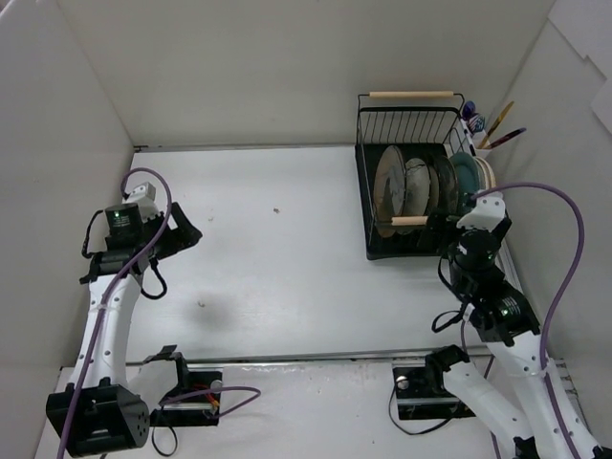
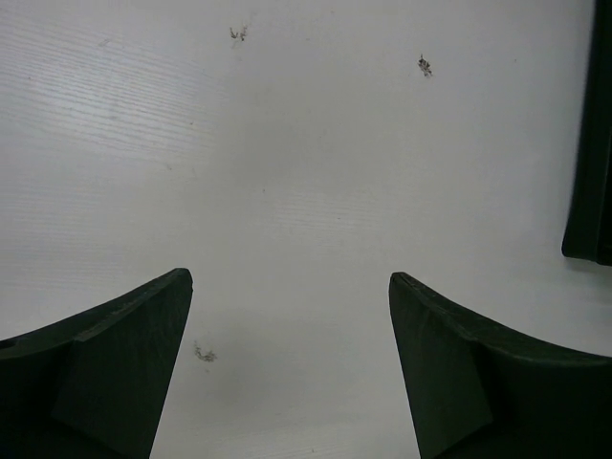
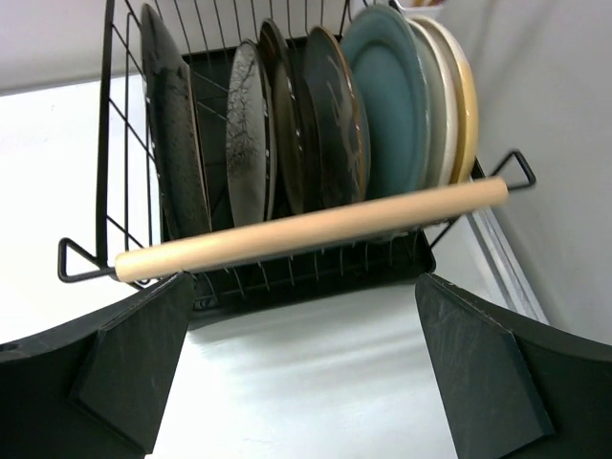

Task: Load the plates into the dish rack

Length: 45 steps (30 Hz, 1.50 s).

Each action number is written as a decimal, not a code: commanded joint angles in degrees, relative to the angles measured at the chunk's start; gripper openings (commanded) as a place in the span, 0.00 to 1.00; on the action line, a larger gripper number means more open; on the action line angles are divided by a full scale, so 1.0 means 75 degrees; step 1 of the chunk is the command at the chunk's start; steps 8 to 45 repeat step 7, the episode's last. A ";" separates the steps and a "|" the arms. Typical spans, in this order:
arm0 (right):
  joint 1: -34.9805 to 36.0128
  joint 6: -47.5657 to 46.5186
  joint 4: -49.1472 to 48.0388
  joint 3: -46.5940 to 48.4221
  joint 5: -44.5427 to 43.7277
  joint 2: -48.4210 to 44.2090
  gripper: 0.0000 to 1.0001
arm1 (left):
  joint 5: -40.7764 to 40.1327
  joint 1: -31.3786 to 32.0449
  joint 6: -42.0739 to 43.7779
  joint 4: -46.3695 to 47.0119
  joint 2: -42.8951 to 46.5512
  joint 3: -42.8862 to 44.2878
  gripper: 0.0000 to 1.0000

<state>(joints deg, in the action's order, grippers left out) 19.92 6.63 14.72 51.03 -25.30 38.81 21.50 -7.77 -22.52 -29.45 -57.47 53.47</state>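
Observation:
The black wire dish rack (image 1: 373,206) stands at the back right, with wooden handles at its far end (image 1: 411,95) and near end (image 3: 306,228). Several plates stand on edge in it: dark grey (image 3: 177,134), grey floral (image 3: 251,124), brown-bronze (image 3: 335,120), teal (image 3: 387,100), pale green (image 3: 440,96) and cream (image 3: 464,91). They also show from above (image 1: 421,186). My right gripper (image 3: 301,363) is open and empty, just in front of the rack's near handle. My left gripper (image 2: 292,363) is open and empty over bare table at the far left (image 1: 182,229).
A utensil cup (image 1: 483,143) with utensils hangs at the rack's right far corner. White walls close in the table on the left, back and right. The rack's dark edge shows at the right of the left wrist view (image 2: 593,172). Small dark specks (image 1: 275,210) mark the table.

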 commanded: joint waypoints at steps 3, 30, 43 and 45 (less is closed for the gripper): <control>0.0027 0.0744 0.0146 -0.0194 -0.0226 -0.0428 0.98 | 0.0017 0.0052 0.0191 0.0563 0.0046 0.0077 0.79; 0.0039 0.0861 0.0275 -0.0322 -0.0014 -0.0451 0.98 | -0.0194 0.0052 0.0190 0.0704 0.0104 0.0066 0.80; 0.0039 0.0861 0.0275 -0.0322 -0.0014 -0.0451 0.98 | -0.0194 0.0052 0.0190 0.0704 0.0104 0.0066 0.80; 0.0039 0.0861 0.0275 -0.0322 -0.0014 -0.0451 0.98 | -0.0194 0.0052 0.0190 0.0704 0.0104 0.0066 0.80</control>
